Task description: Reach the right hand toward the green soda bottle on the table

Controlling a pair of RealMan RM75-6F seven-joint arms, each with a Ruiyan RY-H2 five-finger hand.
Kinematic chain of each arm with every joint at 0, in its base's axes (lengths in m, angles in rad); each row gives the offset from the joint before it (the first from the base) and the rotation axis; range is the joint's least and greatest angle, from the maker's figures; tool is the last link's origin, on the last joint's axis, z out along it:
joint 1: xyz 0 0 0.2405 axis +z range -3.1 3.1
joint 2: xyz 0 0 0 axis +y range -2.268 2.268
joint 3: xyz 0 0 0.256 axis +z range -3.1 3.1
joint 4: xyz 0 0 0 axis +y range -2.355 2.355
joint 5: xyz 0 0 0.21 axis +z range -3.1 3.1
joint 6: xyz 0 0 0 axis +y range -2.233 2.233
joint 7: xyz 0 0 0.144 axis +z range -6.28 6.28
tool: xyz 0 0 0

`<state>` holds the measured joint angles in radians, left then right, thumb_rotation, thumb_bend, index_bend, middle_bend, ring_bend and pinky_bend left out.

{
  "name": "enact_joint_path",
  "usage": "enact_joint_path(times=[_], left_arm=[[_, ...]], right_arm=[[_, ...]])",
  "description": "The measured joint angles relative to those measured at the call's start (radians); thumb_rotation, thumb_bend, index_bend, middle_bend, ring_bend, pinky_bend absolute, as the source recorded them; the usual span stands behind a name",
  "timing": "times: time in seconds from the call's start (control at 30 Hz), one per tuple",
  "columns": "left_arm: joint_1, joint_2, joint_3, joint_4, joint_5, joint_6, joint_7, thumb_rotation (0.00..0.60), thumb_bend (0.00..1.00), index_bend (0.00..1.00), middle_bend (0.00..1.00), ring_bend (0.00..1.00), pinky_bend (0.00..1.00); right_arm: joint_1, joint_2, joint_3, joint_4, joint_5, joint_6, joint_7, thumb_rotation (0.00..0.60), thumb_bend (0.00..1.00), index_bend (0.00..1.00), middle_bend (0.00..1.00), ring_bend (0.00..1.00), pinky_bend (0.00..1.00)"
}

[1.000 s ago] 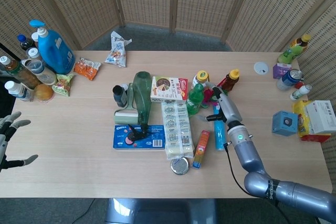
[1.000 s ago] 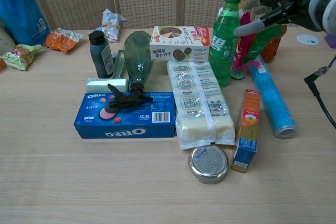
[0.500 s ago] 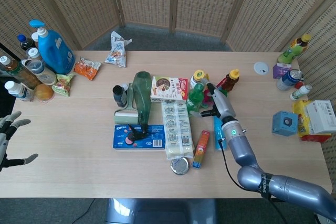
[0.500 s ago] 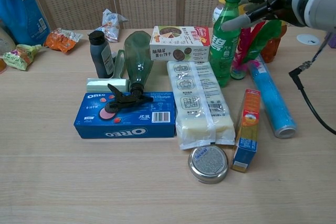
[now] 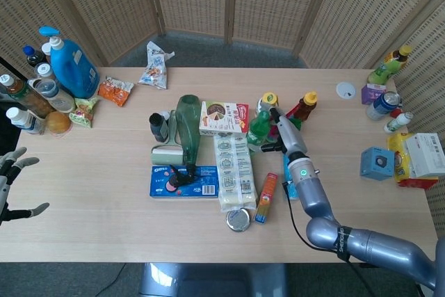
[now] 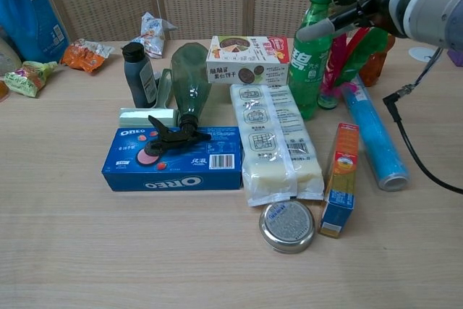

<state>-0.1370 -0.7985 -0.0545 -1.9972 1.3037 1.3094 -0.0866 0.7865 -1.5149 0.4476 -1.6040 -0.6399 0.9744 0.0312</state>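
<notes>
The green soda bottle (image 6: 309, 59) stands upright on the bench (image 6: 87, 251), just right of the far end of the long white packet (image 6: 275, 139) and right of the biscuit box (image 6: 246, 59). The right hand (image 6: 362, 5) is at the bottle's neck, fingers (image 6: 318, 30) spread, one touching its shoulder; nothing is gripped. The left hand (image 5: 10, 186) hangs spread off the bench's left edge, well apart from the bottle.

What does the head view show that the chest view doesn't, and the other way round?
Only the head view shows the left hand, open at the table's near-left edge, and the blue box far right. Only the chest view shows the Oreo box lettering readably and the right hand's fingers at the green soda bottle's neck. Both show the green soda bottle, the right hand and the round tin.
</notes>
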Motion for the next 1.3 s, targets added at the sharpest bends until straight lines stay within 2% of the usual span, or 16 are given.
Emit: enact_joint_path(times=[0.07,0.13,0.23,0.33,0.4,0.47,0.57,0.73,1.3], left_arm=[[0.000,0.000,0.000,0.000,-0.001,0.000,0.000,0.600,0.00,0.22,0.00,0.00,0.00],[0.000,0.000,0.000,0.000,-0.001,0.000,0.001,0.600,0.00,0.21,0.00,0.00,0.00],[0.000,0.000,0.000,0.000,-0.001,-0.001,0.000,0.600,0.00,0.21,0.00,0.00,0.00],[0.001,0.002,0.000,-0.001,0.001,0.002,-0.001,0.600,0.00,0.21,0.00,0.00,0.00],[0.003,0.002,0.000,-0.001,0.002,0.004,-0.002,0.600,0.00,0.21,0.00,0.00,0.00],[0.004,0.003,0.001,-0.001,0.004,0.005,-0.003,0.600,0.00,0.21,0.00,0.00,0.00],[0.005,0.004,0.001,-0.002,0.006,0.006,-0.003,0.600,0.00,0.21,0.00,0.00,0.00],[0.005,0.003,0.002,-0.004,0.010,0.006,0.000,0.600,0.00,0.21,0.00,0.00,0.00],[0.011,0.008,0.010,-0.015,0.044,0.016,-0.010,0.600,0.00,0.21,0.00,0.00,0.00]], right_arm=[[-0.001,-0.012,0.001,0.011,-0.007,0.017,0.002,0.600,0.00,0.20,0.38,0.15,0.30],[-0.001,-0.023,0.001,0.020,-0.016,0.035,0.002,0.600,0.00,0.24,0.46,0.23,0.42],[-0.002,-0.045,-0.002,0.039,-0.033,0.067,-0.007,0.600,0.00,0.30,0.58,0.35,0.61],[-0.004,-0.067,-0.007,0.060,-0.051,0.097,-0.018,0.600,0.00,0.40,0.72,0.49,0.86],[-0.006,-0.081,-0.014,0.079,-0.069,0.120,-0.030,0.600,0.00,0.48,0.80,0.57,0.96],[-0.010,-0.099,-0.018,0.099,-0.082,0.145,-0.038,0.600,0.00,0.52,0.84,0.61,1.00],[-0.024,-0.116,-0.016,0.114,-0.095,0.162,-0.029,0.600,0.00,0.56,0.89,0.64,1.00],[-0.045,-0.109,-0.008,0.098,-0.122,0.179,-0.018,0.600,0.00,0.57,0.90,0.65,1.00],[-0.102,0.028,0.053,-0.121,-0.170,0.263,-0.081,0.600,0.00,0.58,0.91,0.65,1.00]])
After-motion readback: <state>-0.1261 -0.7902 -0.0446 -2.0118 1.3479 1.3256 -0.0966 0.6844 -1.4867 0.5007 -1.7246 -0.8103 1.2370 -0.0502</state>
